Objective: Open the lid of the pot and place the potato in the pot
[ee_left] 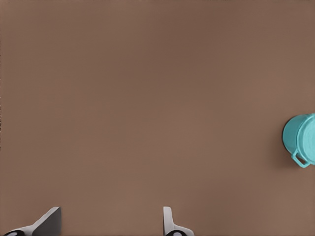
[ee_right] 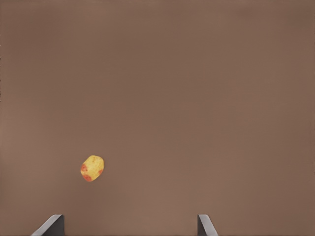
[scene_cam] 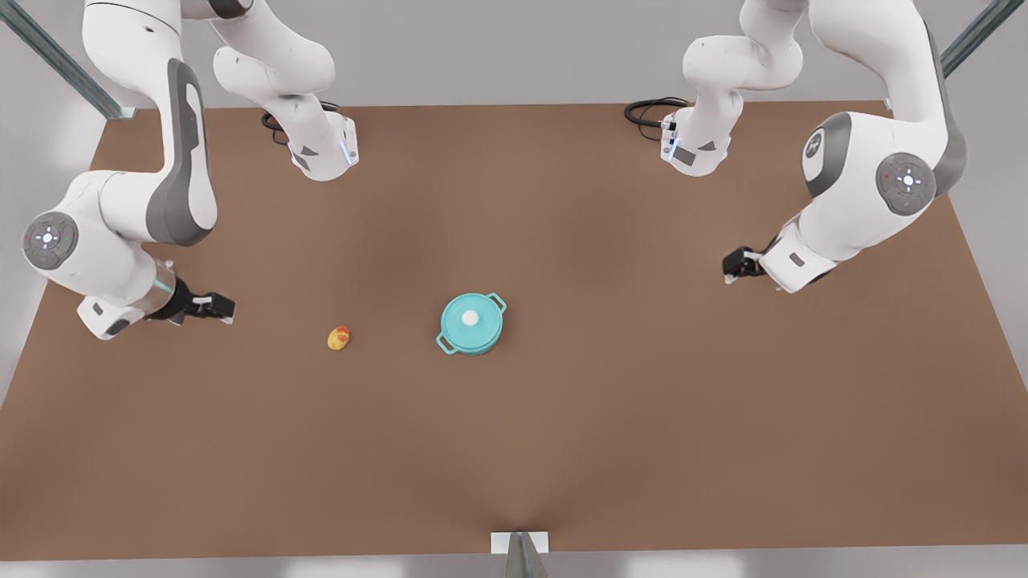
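Front view: flat lid (scene_cam: 471,318) on round pot (scene_cam: 472,337) | lumpy potato (scene_cam: 339,338)

Through the left wrist camera I see my left gripper (ee_left: 110,223), fingers spread, over bare brown table (ee_left: 147,98), well apart from the teal pot (ee_left: 300,142).

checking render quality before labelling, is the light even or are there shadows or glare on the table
Front view: no glare, soft darker patches across the table, faint shadow round the pot. Left wrist view: left gripper open, dark shadow edging the pot. Right wrist view: right gripper open, potato evenly lit.
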`<control>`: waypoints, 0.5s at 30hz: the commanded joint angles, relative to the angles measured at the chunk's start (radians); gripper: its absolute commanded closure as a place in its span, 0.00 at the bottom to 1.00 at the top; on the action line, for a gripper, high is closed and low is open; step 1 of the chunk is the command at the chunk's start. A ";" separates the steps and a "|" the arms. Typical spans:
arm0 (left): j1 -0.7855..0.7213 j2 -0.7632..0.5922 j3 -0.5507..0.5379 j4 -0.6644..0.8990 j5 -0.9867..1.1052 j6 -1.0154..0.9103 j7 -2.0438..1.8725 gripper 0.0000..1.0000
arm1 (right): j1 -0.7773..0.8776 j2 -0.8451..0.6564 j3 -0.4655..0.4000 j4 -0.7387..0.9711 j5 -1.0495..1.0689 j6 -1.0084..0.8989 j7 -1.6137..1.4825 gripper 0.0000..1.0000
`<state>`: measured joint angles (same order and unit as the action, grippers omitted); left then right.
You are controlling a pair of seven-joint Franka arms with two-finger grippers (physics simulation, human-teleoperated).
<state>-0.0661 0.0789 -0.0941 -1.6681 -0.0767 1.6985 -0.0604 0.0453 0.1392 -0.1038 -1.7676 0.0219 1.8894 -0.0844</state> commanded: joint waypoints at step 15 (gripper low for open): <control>-0.732 0.528 -0.024 0.320 0.192 0.237 -1.105 0.00 | 0.134 -0.046 0.016 -0.282 -0.002 0.296 0.557 0.00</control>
<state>-0.7874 0.5708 -0.1181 -1.3909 0.0799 1.8655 -0.4218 0.1872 0.1070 -0.0872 -2.0189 0.0246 2.0645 0.1512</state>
